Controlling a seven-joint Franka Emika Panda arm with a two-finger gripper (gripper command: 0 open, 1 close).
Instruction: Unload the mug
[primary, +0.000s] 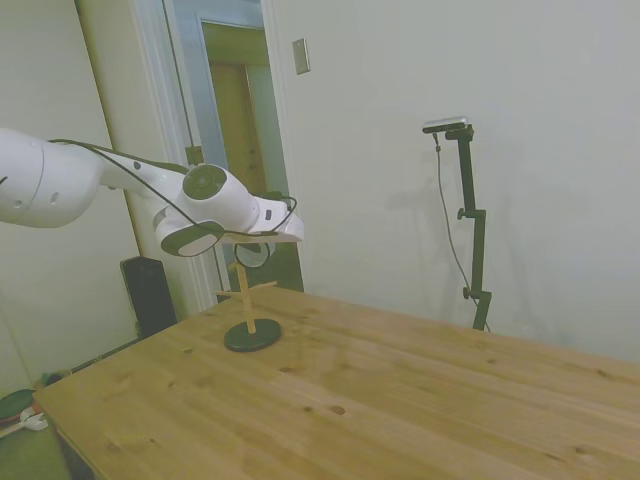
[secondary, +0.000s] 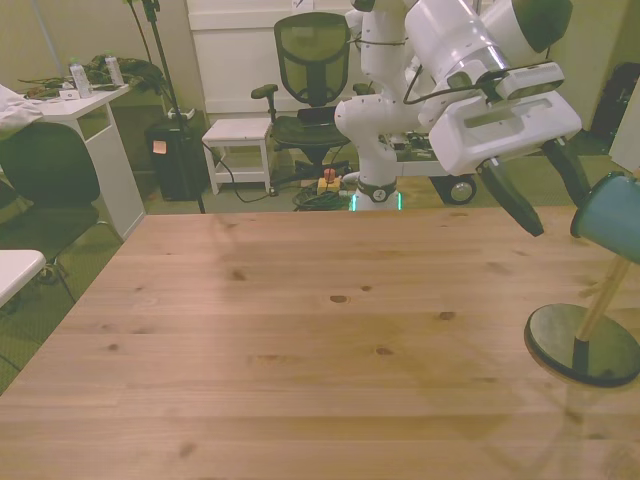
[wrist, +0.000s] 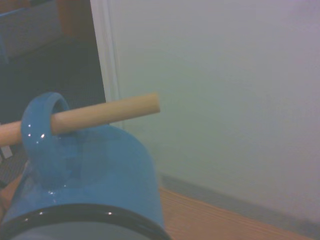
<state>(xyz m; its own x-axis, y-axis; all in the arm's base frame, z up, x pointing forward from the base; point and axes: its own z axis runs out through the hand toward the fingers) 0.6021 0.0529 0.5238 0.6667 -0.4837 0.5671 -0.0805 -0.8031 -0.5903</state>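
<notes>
- side view: the white franka arm (primary: 120, 185) reaches in from the left, and its wrist sits above a small wooden mug tree (primary: 246, 300) on a dark round base (primary: 252, 336) near the far left corner of the wooden table (primary: 400, 400). the mug (primary: 252, 253) is only a dim shape under the wrist, up by the top of the tree; the fingers cannot be made out here.
- front view: the gripper (secondary: 545, 195) hangs at the front view's right with its two dark fingers (secondary: 510, 195) spread apart and nothing between them. the blue mug (secondary: 607, 220) sits just beside the right-hand finger, at the picture's edge, atop the slanted wooden post (secondary: 600, 305) that rises from the dark base (secondary: 583, 345).
- wrist view: the blue mug (wrist: 90, 175) hangs by its handle (wrist: 42, 135) on a pale wooden peg (wrist: 100, 117) that runs through the loop; its thin dark rim (wrist: 85, 215) is close to the camera. the table's wood and a pale wall lie behind.
</notes>
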